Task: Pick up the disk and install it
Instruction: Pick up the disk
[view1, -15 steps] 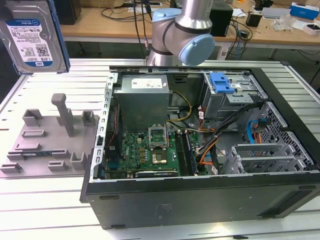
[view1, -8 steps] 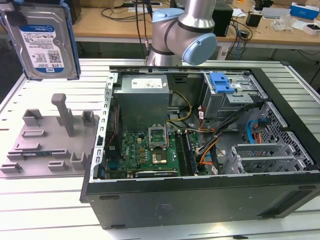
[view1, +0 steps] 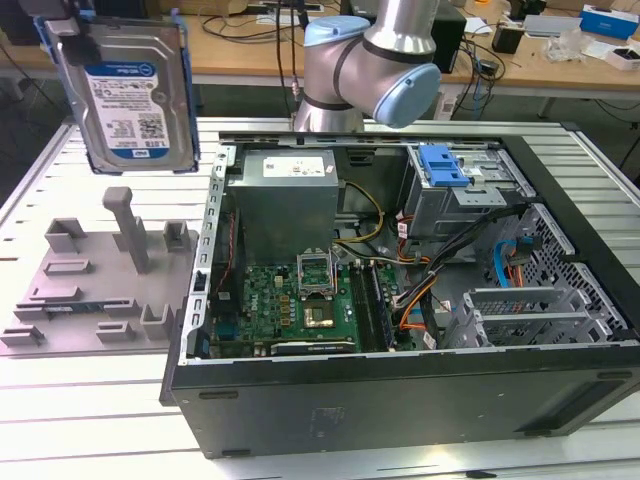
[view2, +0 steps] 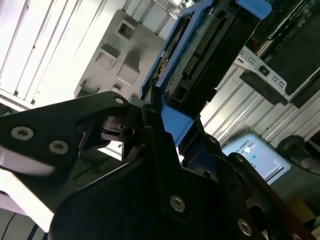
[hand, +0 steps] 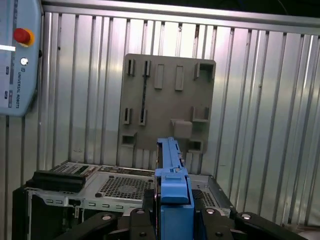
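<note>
Slatted metal bench (view1: 80, 400), carrying all items. Open desktop computer case (view1: 400, 400), laid on its side on the bench, interior facing up, toward the exterior view's right. Robot arm (view1: 370, 60), grey with pale blue joint caps, stood behind the case. Grey fixture plate (view1: 90, 290) with raised posts and slots lay on the bench just beside the case, at the exterior view's left. Power supply (view1: 285, 200), grey box, sat in the case's rear corner above the green motherboard (view1: 300, 300). The disk (view1: 125, 90), a silver drive in a blue bracket, hung roughly upright in the air above the fixture plate, apart from it, label toward the exterior camera. End effector (view2: 165, 125), black, was closed on one end of the disk's blue bracket. Blue latch (view1: 443, 165) sat atop the case's drive cage.
</note>
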